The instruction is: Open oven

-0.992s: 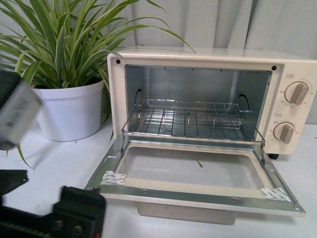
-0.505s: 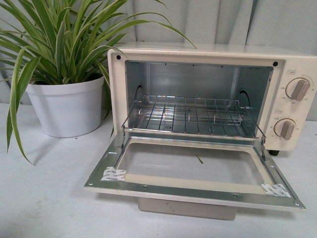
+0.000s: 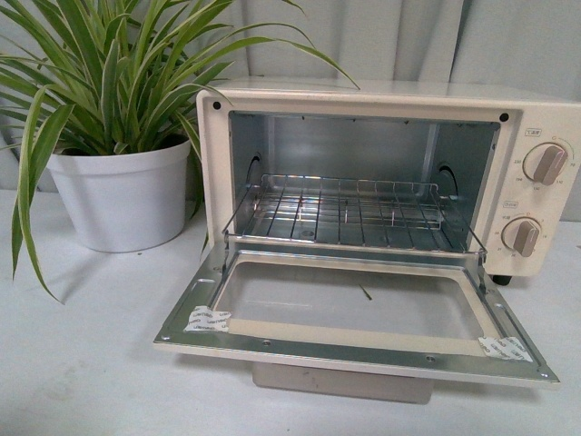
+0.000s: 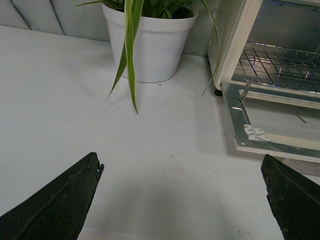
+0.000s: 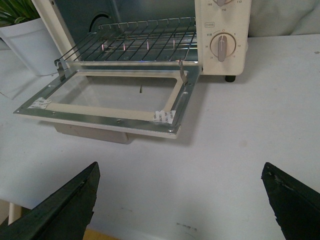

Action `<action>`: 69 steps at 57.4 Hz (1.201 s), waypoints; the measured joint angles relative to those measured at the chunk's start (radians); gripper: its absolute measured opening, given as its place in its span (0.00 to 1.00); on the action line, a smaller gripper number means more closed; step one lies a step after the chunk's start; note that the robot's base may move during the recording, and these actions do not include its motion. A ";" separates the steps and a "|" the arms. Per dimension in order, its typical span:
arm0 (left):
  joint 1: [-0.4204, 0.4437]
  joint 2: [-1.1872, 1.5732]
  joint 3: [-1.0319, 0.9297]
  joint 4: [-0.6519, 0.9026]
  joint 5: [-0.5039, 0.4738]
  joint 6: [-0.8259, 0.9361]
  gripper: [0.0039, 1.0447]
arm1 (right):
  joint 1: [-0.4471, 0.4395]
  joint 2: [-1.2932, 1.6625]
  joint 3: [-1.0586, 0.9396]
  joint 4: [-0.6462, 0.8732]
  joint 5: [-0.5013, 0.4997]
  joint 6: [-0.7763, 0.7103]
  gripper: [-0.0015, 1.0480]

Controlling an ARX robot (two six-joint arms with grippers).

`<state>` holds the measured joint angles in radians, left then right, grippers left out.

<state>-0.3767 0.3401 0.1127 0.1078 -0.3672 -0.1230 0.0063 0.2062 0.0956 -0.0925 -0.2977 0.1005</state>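
The cream-white oven [image 3: 536, 116] stands on the white table with its glass-windowed door [image 3: 354, 309] folded down flat toward me. The wire rack [image 3: 345, 211] shows inside the bare cavity. Two beige knobs [image 3: 547, 163] sit on its right panel. The handle [image 3: 340, 381] hangs under the door's front edge. No arm shows in the front view. My left gripper [image 4: 182, 167] is open and empty over bare table, left of the oven door [image 4: 280, 125]. My right gripper [image 5: 180, 172] is open and empty over the table, in front of the oven door [image 5: 115, 97].
A white pot [image 3: 123, 195] with a long-leaved green plant [image 3: 109, 73] stands left of the oven; it also shows in the left wrist view [image 4: 150, 45]. A grey curtain [image 3: 390, 41] hangs behind. The table's front edge [image 5: 15, 210] lies near my right gripper.
Two seconds ago the left arm and gripper filled the lower left of the front view; they have since drawn back out of it. The oven door stays down.
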 joint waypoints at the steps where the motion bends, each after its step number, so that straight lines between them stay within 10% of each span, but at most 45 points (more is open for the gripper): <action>1: 0.002 -0.002 -0.003 0.009 0.000 0.011 0.93 | -0.001 -0.010 -0.005 0.006 0.021 -0.004 0.90; 9: 0.073 -0.066 -0.058 0.105 0.071 0.081 0.69 | -0.007 -0.190 -0.088 0.084 0.292 -0.069 0.67; 30: 0.255 -0.327 -0.100 -0.101 0.282 0.112 0.03 | -0.007 -0.202 -0.089 0.090 0.296 -0.095 0.01; 36: 0.368 -0.336 -0.100 -0.108 0.352 0.115 0.04 | -0.007 -0.202 -0.089 0.090 0.298 -0.097 0.01; 63: 0.372 -0.336 -0.100 -0.108 0.364 0.116 0.04 | -0.007 -0.202 -0.089 0.090 0.297 -0.097 0.01; 69: 0.372 -0.336 -0.100 -0.108 0.364 0.116 0.18 | -0.007 -0.202 -0.089 0.090 0.297 -0.099 0.16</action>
<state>-0.0044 0.0040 0.0128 0.0002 -0.0032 -0.0074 -0.0010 0.0040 0.0071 -0.0021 -0.0006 0.0013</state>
